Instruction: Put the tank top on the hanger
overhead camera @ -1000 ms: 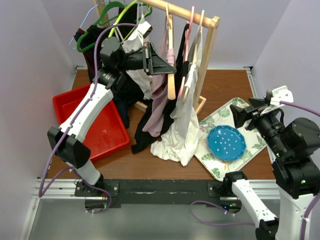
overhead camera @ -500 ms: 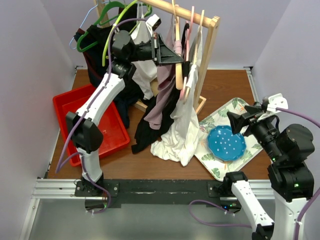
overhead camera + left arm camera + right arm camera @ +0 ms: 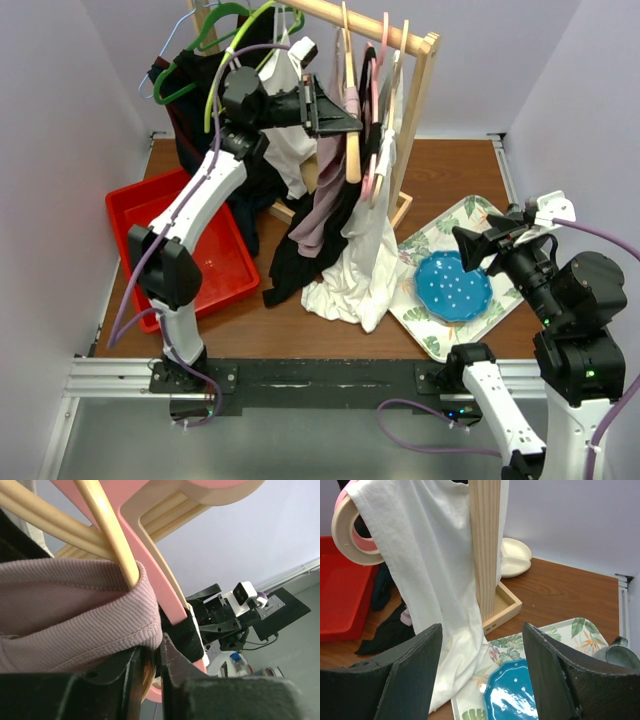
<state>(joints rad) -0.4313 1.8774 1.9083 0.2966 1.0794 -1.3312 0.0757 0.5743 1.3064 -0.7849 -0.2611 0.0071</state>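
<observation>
The dusty-mauve tank top [image 3: 325,200] hangs on the pale wooden hanger [image 3: 352,150], which is up at the wooden rail [image 3: 385,32] of the rack. My left gripper [image 3: 335,110] is raised beside the rail and is shut on the hanger's arm just under the fabric. The left wrist view shows the ribbed mauve fabric [image 3: 75,610] draped over the wooden hanger [image 3: 107,540], with my left gripper [image 3: 147,652] pinching wood below it. My right gripper [image 3: 475,245] is open and empty above the tray; in its own view it [image 3: 480,670] faces the rack's foot.
A white tank top [image 3: 365,260], black garments [image 3: 295,265], a thin pink hanger [image 3: 150,555] and green hangers [image 3: 215,30] crowd the rack. A red bin [image 3: 190,250] sits left. A leaf-print tray [image 3: 440,225] with a blue plate [image 3: 453,286] lies right. The rack post [image 3: 485,545] stands close ahead.
My left gripper has moved the hanger with the tank top to the right, to the rail. My right arm has shifted slightly left.
</observation>
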